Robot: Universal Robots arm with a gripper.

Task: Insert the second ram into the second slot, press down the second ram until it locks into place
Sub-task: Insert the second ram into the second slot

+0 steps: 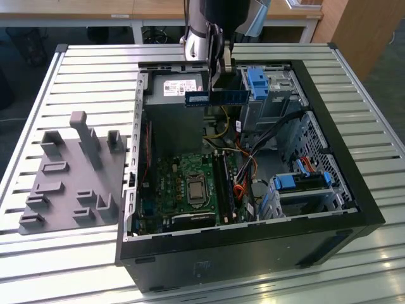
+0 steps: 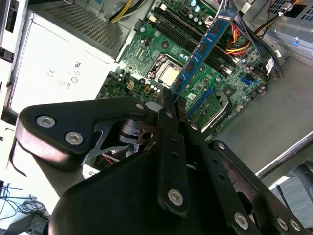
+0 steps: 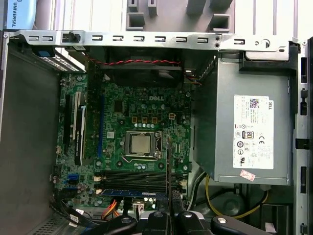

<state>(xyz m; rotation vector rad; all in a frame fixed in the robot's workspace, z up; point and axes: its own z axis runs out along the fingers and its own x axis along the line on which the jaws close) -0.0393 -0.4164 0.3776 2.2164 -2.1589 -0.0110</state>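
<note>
The second ram (image 1: 215, 97), a long blue stick with a white label, hangs level above the open computer case (image 1: 329, 152). My gripper (image 1: 218, 81) is shut on its upper edge. In the second wrist view the ram (image 2: 203, 46) runs away from my gripper (image 2: 169, 102) over the motherboard. In the first wrist view the ram (image 3: 167, 164) shows edge-on beyond my gripper (image 3: 168, 209), crossing the dark memory slots (image 3: 129, 177). Another blue stick (image 3: 129, 193) sits in the slot row nearest the camera. The held ram is well above the slots (image 1: 226, 183).
The grey power supply (image 1: 174, 88) fills the case's far end, right by the held ram. Blue drive caddies (image 1: 259, 82) (image 1: 304, 180) and orange cables (image 1: 239, 190) crowd the exterior view's right. The processor socket (image 1: 195, 188) lies mid-board. A grey fixture plate (image 1: 69, 177) lies outside the case.
</note>
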